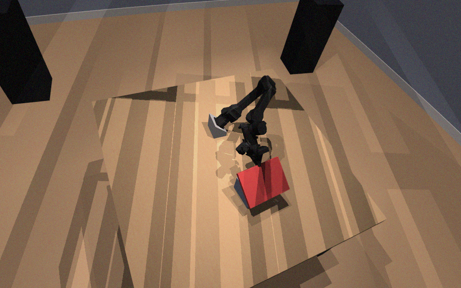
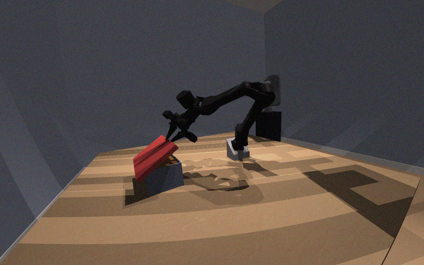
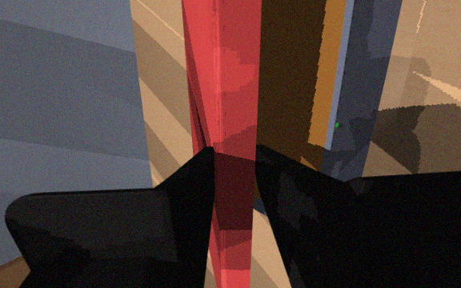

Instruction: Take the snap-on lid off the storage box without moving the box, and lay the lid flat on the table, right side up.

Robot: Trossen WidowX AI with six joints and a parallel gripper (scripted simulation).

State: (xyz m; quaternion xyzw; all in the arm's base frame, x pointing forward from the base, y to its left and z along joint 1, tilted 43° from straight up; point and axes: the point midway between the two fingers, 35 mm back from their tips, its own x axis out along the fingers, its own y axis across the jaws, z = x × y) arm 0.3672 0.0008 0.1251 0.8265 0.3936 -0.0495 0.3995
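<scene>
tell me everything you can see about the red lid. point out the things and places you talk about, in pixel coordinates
The red lid (image 1: 273,179) (image 2: 154,158) (image 3: 236,104) is a plain rectangular panel with a shallow rim, smooth and plastic-looking, banded by shadow. It is tilted steeply: the edge nearest the arm is raised off the blue box (image 2: 170,177), showing an orange-brown interior, while the far side slopes down past the box's top. The gripper (image 1: 259,165) (image 2: 168,139) (image 3: 233,154) pinches the raised edge. Whether its low side touches the box is hidden.

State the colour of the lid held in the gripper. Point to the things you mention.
Red (image 1: 272,179) (image 2: 152,159) (image 3: 236,112); the top view shows it best.
</scene>
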